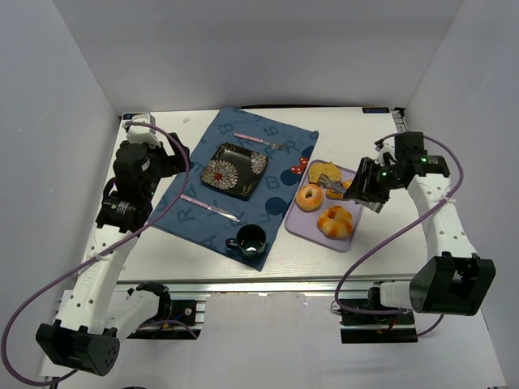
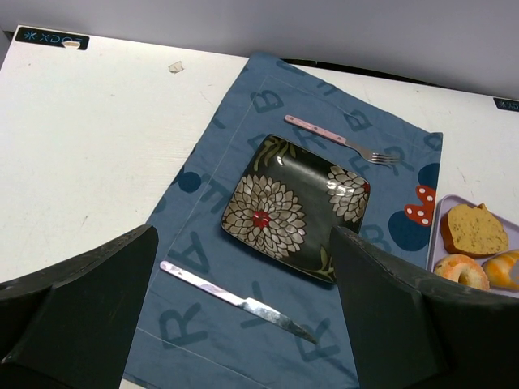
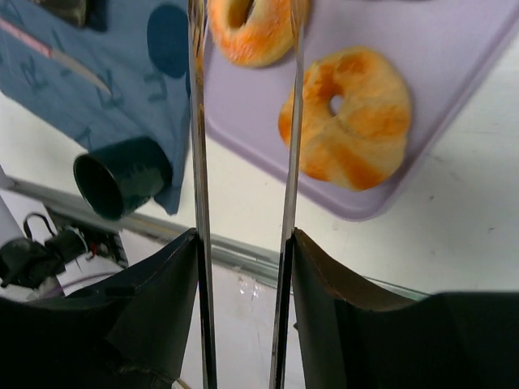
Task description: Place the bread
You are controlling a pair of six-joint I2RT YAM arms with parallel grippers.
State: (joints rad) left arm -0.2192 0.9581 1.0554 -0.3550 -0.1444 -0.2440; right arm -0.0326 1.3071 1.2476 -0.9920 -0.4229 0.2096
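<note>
A lavender tray [image 1: 293, 217] right of the blue placemat holds a glazed ring [image 1: 309, 197], a twisted golden ring bread [image 1: 335, 221] and a brown slice [image 1: 324, 173]. My right gripper [image 1: 369, 190] is shut on metal tongs [image 1: 336, 188] whose tips hang open over the tray between the breads. In the right wrist view the gripper [image 3: 243, 243] grips the tongs' two blades [image 3: 197, 121], with the ring bread [image 3: 353, 121] to their right. A black floral plate [image 1: 234, 170] sits empty on the placemat. My left gripper [image 1: 170, 156] is open and empty, above the placemat's left side [image 2: 243, 243].
A fork [image 1: 258, 140] lies behind the plate and a knife [image 1: 209, 207] in front of it. A dark cup [image 1: 248, 238] stands at the placemat's front corner, near the tray. White walls close in the table on three sides.
</note>
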